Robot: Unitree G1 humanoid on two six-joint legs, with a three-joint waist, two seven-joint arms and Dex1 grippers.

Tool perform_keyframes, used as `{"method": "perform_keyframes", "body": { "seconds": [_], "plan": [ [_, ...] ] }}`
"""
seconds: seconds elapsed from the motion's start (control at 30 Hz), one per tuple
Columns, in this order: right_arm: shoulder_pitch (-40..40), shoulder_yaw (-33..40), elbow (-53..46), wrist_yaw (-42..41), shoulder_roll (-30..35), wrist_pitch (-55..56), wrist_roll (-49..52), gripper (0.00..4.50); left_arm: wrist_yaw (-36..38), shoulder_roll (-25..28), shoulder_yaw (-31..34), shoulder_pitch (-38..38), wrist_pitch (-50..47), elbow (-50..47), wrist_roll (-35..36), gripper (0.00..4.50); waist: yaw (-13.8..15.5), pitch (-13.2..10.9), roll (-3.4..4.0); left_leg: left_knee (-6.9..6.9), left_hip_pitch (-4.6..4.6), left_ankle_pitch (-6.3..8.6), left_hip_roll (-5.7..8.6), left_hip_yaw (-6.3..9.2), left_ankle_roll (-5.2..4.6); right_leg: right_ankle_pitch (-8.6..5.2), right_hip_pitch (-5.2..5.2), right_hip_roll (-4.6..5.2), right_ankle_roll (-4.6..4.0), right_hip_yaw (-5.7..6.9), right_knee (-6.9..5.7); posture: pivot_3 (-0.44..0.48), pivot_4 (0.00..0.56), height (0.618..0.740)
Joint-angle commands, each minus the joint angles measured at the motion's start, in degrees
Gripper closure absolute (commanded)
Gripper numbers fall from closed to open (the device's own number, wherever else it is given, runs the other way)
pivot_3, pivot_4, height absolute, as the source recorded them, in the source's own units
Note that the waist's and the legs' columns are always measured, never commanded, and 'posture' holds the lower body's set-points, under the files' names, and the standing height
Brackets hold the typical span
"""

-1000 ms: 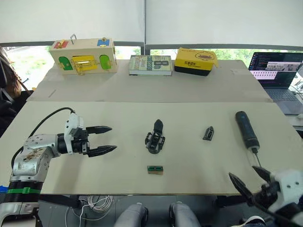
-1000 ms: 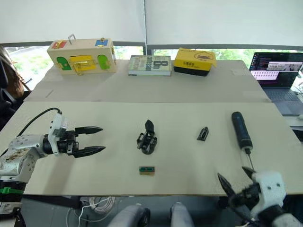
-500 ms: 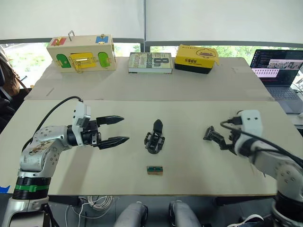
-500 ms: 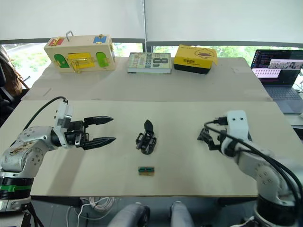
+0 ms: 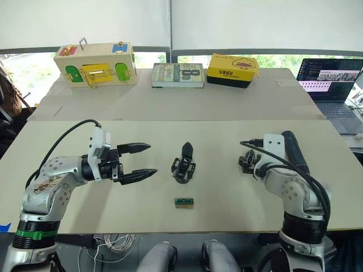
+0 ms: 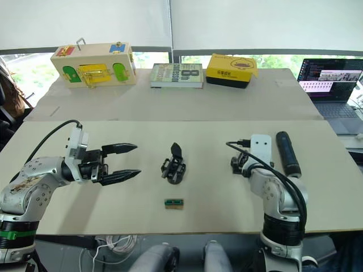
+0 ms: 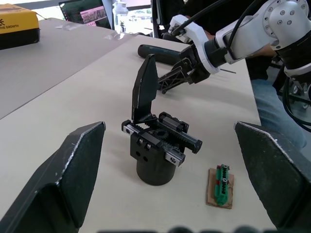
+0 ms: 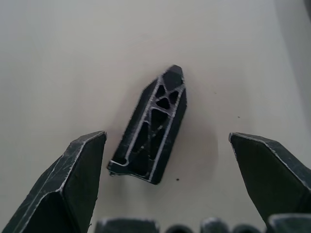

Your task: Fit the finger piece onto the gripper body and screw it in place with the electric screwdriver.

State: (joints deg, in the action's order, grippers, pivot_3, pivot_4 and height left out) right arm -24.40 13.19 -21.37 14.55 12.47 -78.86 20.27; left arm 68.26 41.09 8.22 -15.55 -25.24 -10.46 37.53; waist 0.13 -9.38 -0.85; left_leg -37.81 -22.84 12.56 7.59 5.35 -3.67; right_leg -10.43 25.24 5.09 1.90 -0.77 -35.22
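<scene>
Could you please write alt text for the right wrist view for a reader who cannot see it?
The finger piece, a small dark tapered wedge with ribbed hollows, lies flat on the pale table. The right end effector hangs open over it, one black finger on each side, neither touching it.

beige tables [image 5: 227,102], bright windows [image 5: 170,22], blinds

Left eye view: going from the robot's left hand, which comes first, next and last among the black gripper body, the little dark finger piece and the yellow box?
1. gripper body, just past the open left hand, mid-table.
2. finger piece, farther toward the robot's right, at the right hand.
3. yellow box, at the far edge of the table.
</scene>
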Motion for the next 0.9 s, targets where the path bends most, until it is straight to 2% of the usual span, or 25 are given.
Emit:
{"method": "perform_keyframes", "body": {
  "seconds": [0.03,0.13,0.23,0.47,0.5,0.7,0.9],
  "plan": [
    [-0.5,-1.1,0.2,-1.2,-0.6,2.1,-2.1,0.0,-0.3,0.6,1.2,-0.6,0.3,-1.6,0.8,0.02,-0.3,0.0,0.0,0.0,0.01,-0.01,-0.02,0.0,0.01,0.01,0.0,-0.02,-0.01,0.0,-0.01,0.0,0.15,0.74],
    [-0.7,-1.2,1.4,-2.2,-0.8,3.0,-3.3,0.0,-0.4,0.4,0.9,-0.7,0.4,-1.6,0.7,0.02,-0.7,0.0,0.0,0.0,0.02,-0.03,-0.06,0.0,0.01,0.02,-0.01,-0.08,-0.03,0.0,-0.01,0.0,0.15,0.74],
    [-0.9,-1.4,2.2,-3.0,-1.0,3.7,-4.0,0.82,-0.3,0.4,0.7,-0.7,0.5,-1.5,0.6,0.0,-0.8,0.0,0.0,0.0,0.04,-0.03,-0.08,0.0,0.01,0.03,-0.03,-0.29,-0.04,-0.01,-0.01,0.0,0.15,0.74],
    [-0.1,-2.1,2.2,-5.1,-1.7,4.5,-5.7,3.28,-0.1,0.4,0.6,-0.6,0.9,-1.2,0.2,0.0,-0.8,0.0,0.01,0.0,0.03,-0.03,-0.18,0.0,0.05,0.06,-0.03,-0.42,-0.11,-0.03,0.03,0.0,0.15,0.74],
    [0.1,-2.2,2.0,-5.5,-1.6,4.6,-5.9,3.4,-0.1,0.4,0.6,-0.6,0.9,-1.2,0.2,0.0,-0.8,0.0,0.01,0.0,0.03,-0.02,-0.2,0.0,0.06,0.07,-0.03,-0.44,-0.11,-0.03,0.03,0.0,0.15,0.74],
    [2.5,-3.8,-2.7,-12.0,3.6,14.1,-6.7,3.4,-2.9,-0.9,2.4,-2.1,-1.5,-0.9,3.0,0.0,-0.8,0.0,0.02,0.0,0.01,-0.04,-0.3,0.0,0.11,0.1,0.01,-0.57,-0.17,-0.05,0.05,0.0,0.15,0.74],
    [6.0,-10.8,-13.3,-27.3,15.0,40.9,-10.1,3.4,-20.5,-7.3,8.4,-10.7,-16.1,0.9,16.5,0.0,-0.8,0.0,0.03,0.0,-0.01,-0.05,-0.31,0.0,0.12,0.09,-0.01,-0.6,-0.09,-0.02,0.08,0.0,0.15,0.74]
  ]
}}
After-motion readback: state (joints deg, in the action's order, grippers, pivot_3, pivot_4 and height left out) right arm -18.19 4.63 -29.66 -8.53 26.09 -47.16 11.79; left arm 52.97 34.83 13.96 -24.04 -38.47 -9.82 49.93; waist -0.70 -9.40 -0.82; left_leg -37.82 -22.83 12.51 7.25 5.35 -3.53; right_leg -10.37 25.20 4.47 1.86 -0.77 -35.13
